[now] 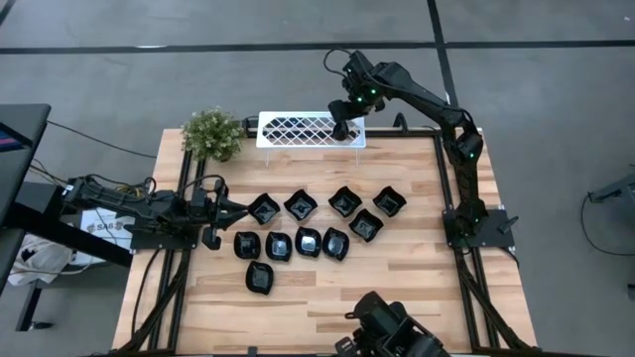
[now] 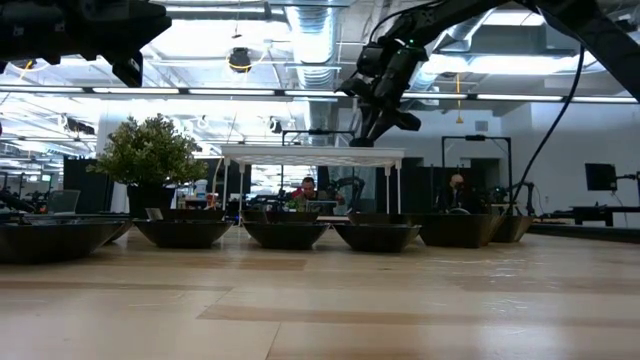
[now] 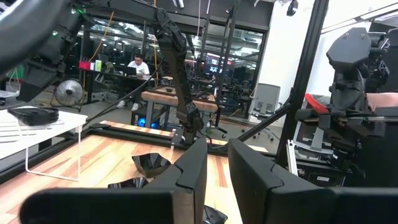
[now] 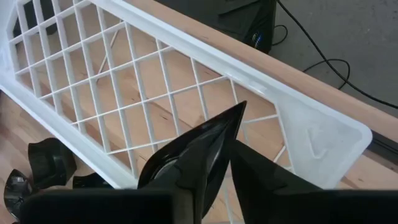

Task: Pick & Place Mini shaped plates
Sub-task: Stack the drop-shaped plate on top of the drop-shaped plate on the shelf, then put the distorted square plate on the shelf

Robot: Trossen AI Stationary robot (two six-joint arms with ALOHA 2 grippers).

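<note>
While the left gripper (image 1: 211, 211) waits half-spread beside the plates (image 1: 310, 224) on the desk, the right gripper (image 1: 342, 127) hangs over the rack (image 1: 298, 130), jaws pinching a plate (image 4: 193, 152) tilted edge-down, directly above the lattice.

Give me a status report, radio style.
Right gripper over white rack, black plate between its jaws. Left gripper waiting beside table plates. Nothing blocking.

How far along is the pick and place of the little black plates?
Barely started. No finished placement shows on the white rack. In hand: the right gripper has one plate at the rack's right end; whether it is released, I cannot tell. Left: ten plates lie on the table, the left gripper open beside them.
</note>
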